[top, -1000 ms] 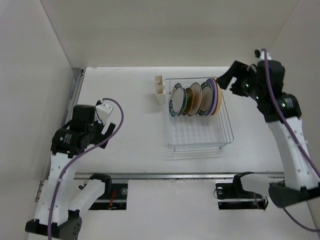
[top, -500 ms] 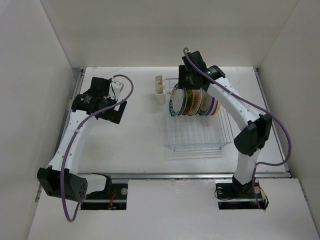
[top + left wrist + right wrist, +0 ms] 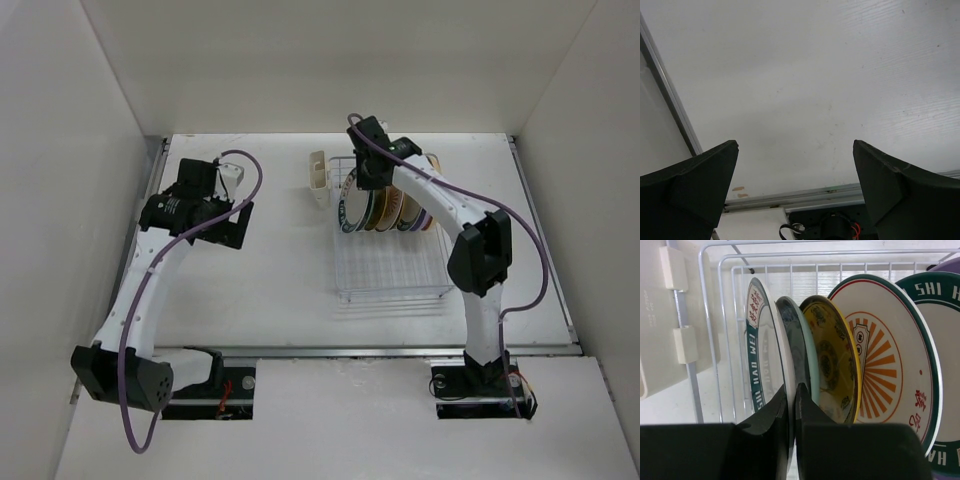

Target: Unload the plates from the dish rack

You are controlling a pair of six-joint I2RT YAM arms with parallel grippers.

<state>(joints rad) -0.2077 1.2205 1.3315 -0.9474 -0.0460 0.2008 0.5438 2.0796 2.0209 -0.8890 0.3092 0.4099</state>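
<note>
From above: shows the right arm [image 3: 440, 195] bent over the far left corner of the dish rack [image 3: 395, 285], with its jaws down among the plates [image 3: 385, 205] standing on edge in a row at the rack's far end. Cannot read the grip from here. Shows the left arm [image 3: 150, 270] well apart, over bare tabletop [image 3: 270, 270].

Left wrist: shows jaws spread wide, nothing between them, only tabletop [image 3: 815, 90] below.

Right wrist: shows jaws closed on the rim of the teal-rimmed plate [image 3: 760, 355], leftmost in the row, near the rack's end wire [image 3: 710, 315]. Puts the pale-green-edged neighbour [image 3: 797, 350] right against the right finger, the amber plate [image 3: 832, 365] just behind.

Risks, as judged:
- Thin edge pinch, so likely to pivot or slip once lifted.
- Could drag the neighbour or knock it into the amber plate if pulled aslant.
- Could snag the end wire and tug the rack.
</note>
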